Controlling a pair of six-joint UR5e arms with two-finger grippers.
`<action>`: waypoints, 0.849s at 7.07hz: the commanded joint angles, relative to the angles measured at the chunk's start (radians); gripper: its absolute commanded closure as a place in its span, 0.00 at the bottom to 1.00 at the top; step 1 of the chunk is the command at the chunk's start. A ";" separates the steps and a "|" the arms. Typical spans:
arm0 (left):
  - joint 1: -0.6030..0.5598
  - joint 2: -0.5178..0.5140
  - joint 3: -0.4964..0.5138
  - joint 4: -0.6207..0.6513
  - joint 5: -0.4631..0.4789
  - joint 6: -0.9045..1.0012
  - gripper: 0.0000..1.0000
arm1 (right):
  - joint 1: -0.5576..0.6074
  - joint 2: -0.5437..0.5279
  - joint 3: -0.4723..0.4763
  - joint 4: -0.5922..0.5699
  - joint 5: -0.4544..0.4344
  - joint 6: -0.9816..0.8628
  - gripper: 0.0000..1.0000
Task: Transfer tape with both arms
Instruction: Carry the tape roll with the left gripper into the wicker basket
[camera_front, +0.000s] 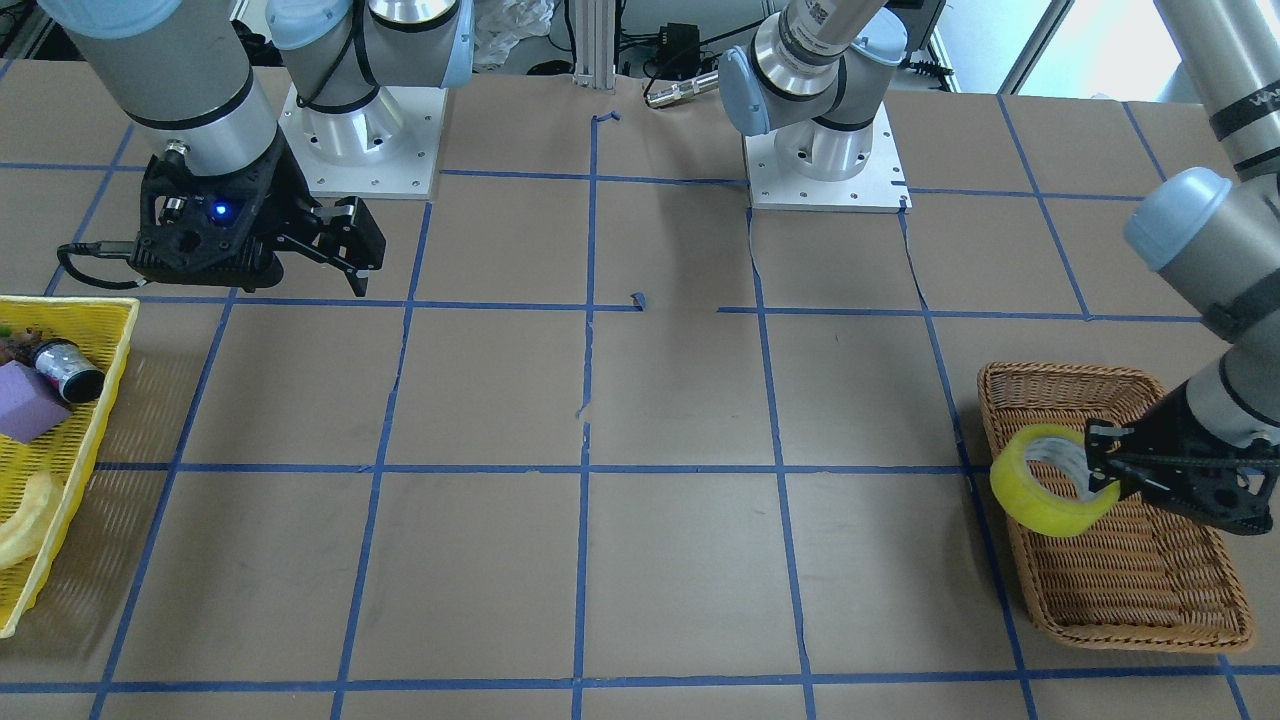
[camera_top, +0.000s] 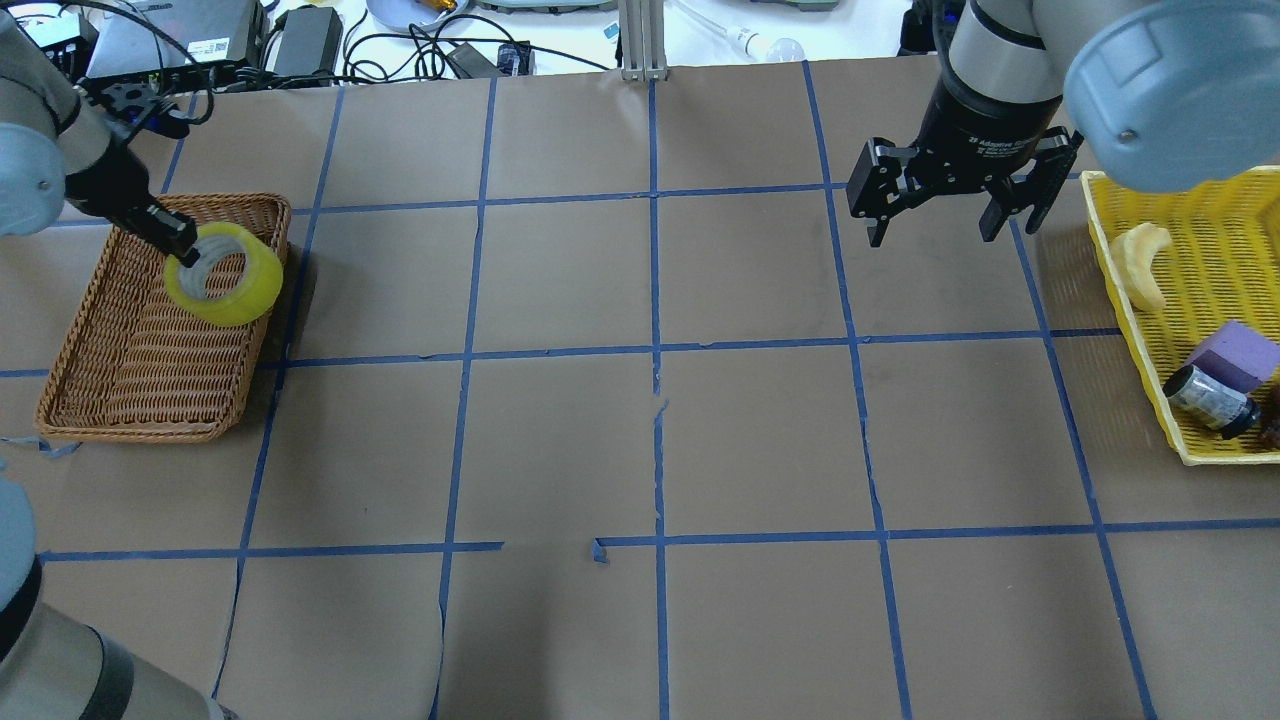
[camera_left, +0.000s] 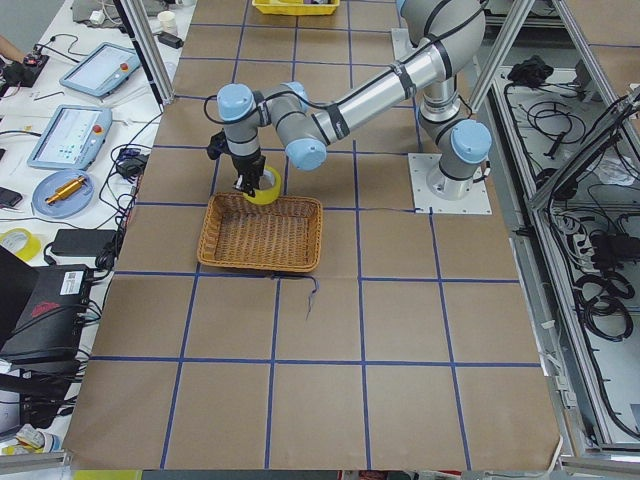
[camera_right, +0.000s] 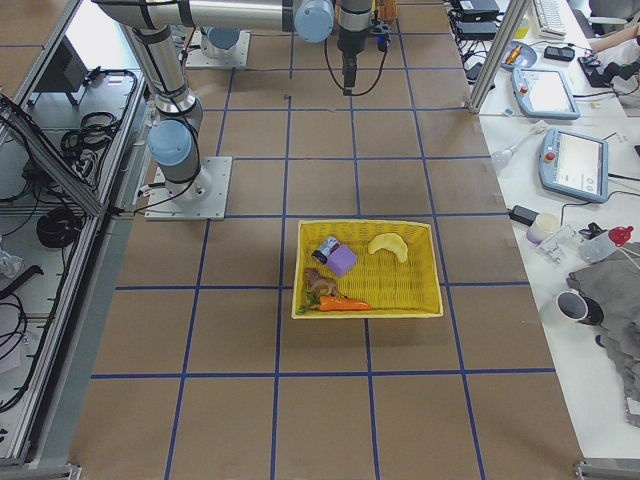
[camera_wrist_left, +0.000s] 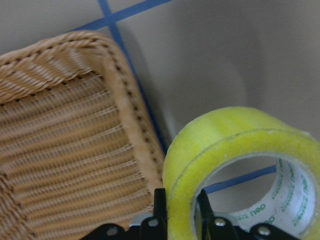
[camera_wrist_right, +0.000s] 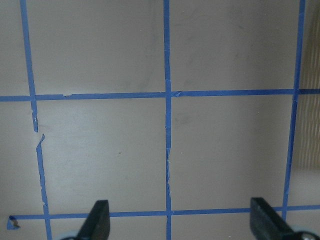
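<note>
The left tool pinches "deli"-marked tape over the wicker basket rim, while the right tool hangs spread beside a yellow basket holding a purple block and a cylinder.

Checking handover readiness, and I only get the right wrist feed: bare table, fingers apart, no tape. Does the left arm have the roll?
Observer: Yes. The left gripper is shut on the tape, with one finger inside the core and one outside.
Operator: Out of its basket?
Observer: Fully. It looks lifted, hanging above the rim of the wicker basket on the side facing the middle of the table.
Operator: Where is that relative to my gripper?
Observer: At the opposite end. The right gripper hangs beside the yellow basket, and most of the table lies between the two grippers.
</note>
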 joint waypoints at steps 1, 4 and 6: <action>0.063 -0.080 -0.005 0.046 0.042 0.046 1.00 | 0.003 0.000 0.003 0.001 -0.002 -0.001 0.00; 0.074 -0.066 0.009 0.014 0.045 0.029 0.00 | 0.001 -0.002 0.001 0.008 -0.003 0.001 0.00; -0.057 0.033 0.039 -0.229 0.047 -0.013 0.00 | 0.001 -0.003 0.001 0.014 -0.003 -0.001 0.00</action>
